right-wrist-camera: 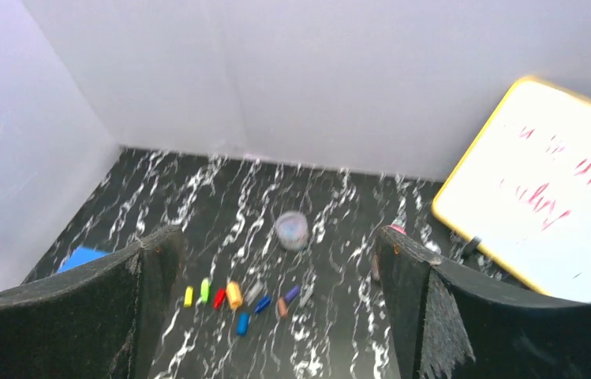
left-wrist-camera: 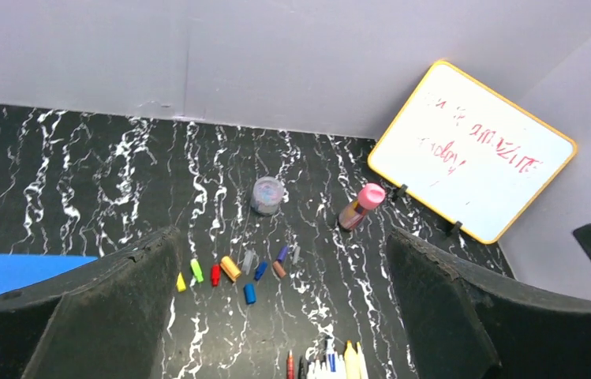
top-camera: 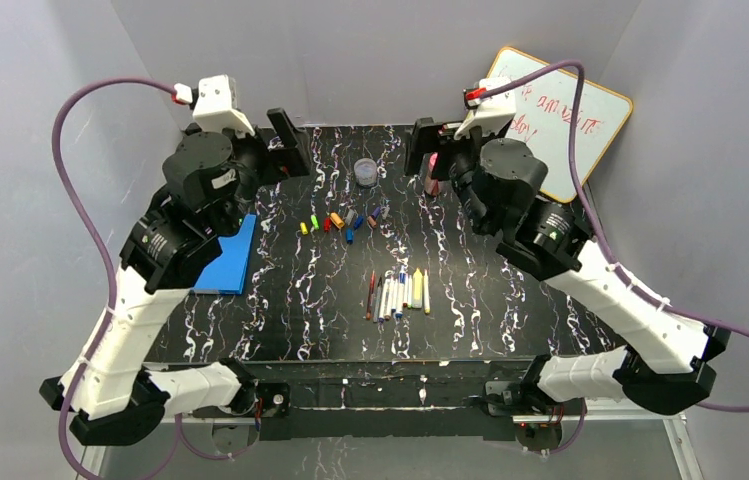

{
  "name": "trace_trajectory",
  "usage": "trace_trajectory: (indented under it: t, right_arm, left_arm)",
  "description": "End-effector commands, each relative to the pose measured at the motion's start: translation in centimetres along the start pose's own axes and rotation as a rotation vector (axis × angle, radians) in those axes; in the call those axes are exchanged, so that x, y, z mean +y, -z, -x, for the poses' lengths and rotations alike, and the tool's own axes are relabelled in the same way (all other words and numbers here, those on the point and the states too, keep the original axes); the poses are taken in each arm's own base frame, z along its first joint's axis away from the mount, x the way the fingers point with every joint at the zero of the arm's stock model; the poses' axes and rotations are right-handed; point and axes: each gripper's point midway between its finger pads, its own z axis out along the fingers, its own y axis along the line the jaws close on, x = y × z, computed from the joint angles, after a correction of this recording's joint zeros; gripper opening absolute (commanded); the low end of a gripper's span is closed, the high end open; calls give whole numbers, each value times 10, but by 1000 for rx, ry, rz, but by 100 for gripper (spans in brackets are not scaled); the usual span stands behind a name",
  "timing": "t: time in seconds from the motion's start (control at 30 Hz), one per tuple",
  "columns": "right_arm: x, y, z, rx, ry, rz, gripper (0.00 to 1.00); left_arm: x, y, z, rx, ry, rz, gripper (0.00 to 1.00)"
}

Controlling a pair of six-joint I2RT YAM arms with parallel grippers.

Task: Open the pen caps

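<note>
Several loose pen caps (top-camera: 342, 222) lie in a cluster on the black marbled table (top-camera: 280, 320): yellow (left-wrist-camera: 181, 282), green, red, orange (left-wrist-camera: 230, 268), grey, blue (left-wrist-camera: 249, 294), purple and brown. They also show in the right wrist view (right-wrist-camera: 234, 295). Several pens (top-camera: 398, 293) lie side by side nearer the front, with only their tips showing in the left wrist view (left-wrist-camera: 331, 367). My left gripper (top-camera: 290, 150) (left-wrist-camera: 282, 237) is open and empty, raised at the back left. My right gripper (top-camera: 422, 150) (right-wrist-camera: 276, 234) is open and empty, raised at the back right.
A round clear jar (top-camera: 366, 172) (left-wrist-camera: 267, 195) stands behind the caps. A pink-capped bottle (left-wrist-camera: 360, 205) stands by the right gripper. A whiteboard (top-camera: 565, 115) leans at the back right. A blue pad (top-camera: 230, 257) lies at the left edge. Grey walls enclose the table.
</note>
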Motion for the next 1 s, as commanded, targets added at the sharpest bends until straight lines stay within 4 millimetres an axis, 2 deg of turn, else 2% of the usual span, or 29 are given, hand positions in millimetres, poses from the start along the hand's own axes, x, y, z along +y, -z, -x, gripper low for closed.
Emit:
trace_trajectory:
  t: [0.0,0.1,0.17,0.23,0.27,0.3,0.33,0.4,0.5,0.6,0.63,0.7,0.8,0.97]
  right_arm:
    - [-8,-7,0,-12,283,-211,98]
    - [-13,-13,5,-35,289,-243,98]
    - [-20,-21,8,-27,234,-219,98]
    - [-40,-38,-6,78,91,-161,98]
    - [-58,-47,-13,138,-54,-148,98]
    - [-71,-52,-28,199,-132,-127,98]
    - [-82,-51,-30,194,-192,-123,98]
    - [-92,-34,-19,113,-266,-99,98]
    - [-107,3,12,-53,-336,-71,98]
    - [-110,40,44,-174,-302,-33,98]
    - [-112,48,49,-191,-281,-30,98]
    - [-115,61,53,-200,-252,-36,98]
    - [-117,73,46,-195,-242,-33,98]
    - [-119,76,23,-125,-262,-45,98]
  left_arm:
    - [-18,-13,-6,61,-56,-38,98]
    - [-23,-14,14,14,-69,-21,98]
    - [-21,-11,27,-26,-62,21,98]
    - [-17,-5,39,-68,-40,47,98]
    - [-15,-3,42,-84,-27,58,98]
    - [-13,0,43,-96,-16,60,98]
    - [-13,1,41,-98,-14,55,98]
    - [-10,7,37,-94,-14,37,98]
    - [-8,18,27,-73,-46,-16,98]
    - [0,30,24,-73,-52,-35,98]
    - [2,33,24,-77,-51,-33,98]
    - [8,36,22,-80,-43,-15,98]
    - [23,34,17,-102,3,68,98]
    - [58,29,3,-165,221,307,98]
